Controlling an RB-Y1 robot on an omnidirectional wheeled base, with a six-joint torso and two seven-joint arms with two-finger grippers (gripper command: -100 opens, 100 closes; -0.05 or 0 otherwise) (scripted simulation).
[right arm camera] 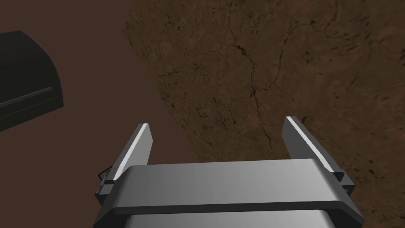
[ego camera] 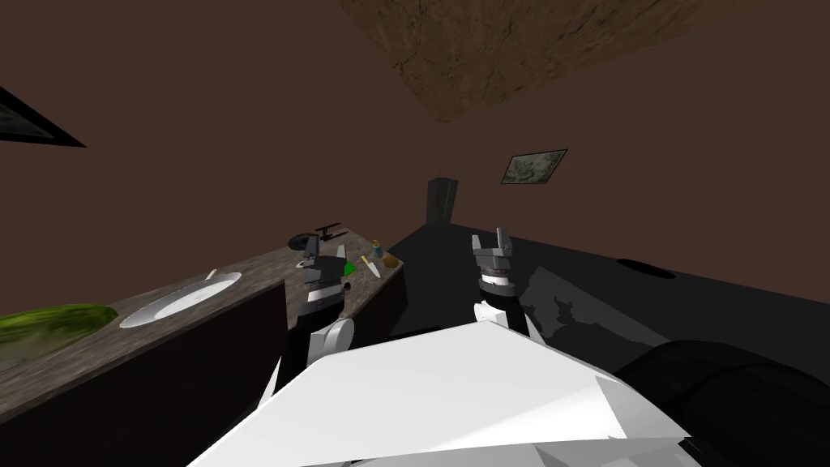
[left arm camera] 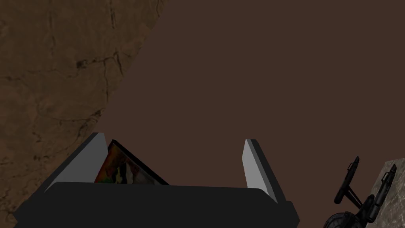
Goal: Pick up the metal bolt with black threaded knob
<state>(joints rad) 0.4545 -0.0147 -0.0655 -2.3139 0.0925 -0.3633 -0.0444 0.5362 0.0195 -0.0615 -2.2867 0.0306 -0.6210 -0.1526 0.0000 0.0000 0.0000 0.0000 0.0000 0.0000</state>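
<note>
Above the mottled brown stone surface (ego camera: pixel 267 267), near its far end, the left jaws gape wide, empty; the right jaws, alongside, likewise.

Table (ego camera: pixel 251 269): mottled stone top, dark front.
Basin (ego camera: pixel 182 302): white, oval, set into the table.
Green mass (ego camera: pixel 49 324): beside the basin.
Knife (ego camera: pixel 370 266): small, near the table's far end.
Framed picture (ego camera: pixel 533 166): on the brown wall.
Dark bin (ego camera: pixel 442 200): upright, by the wall.

Speckled stone bench (ego camera: pixel 259 272): white basin (ego camera: pixel 182 300) mid-way, green lump (ego camera: pixel 49 324) at near end, knife (ego camera: pixel 370 266), small bottle (ego camera: pixel 377 247) and black gadget (ego camera: pixel 316 237) at far end.
</note>
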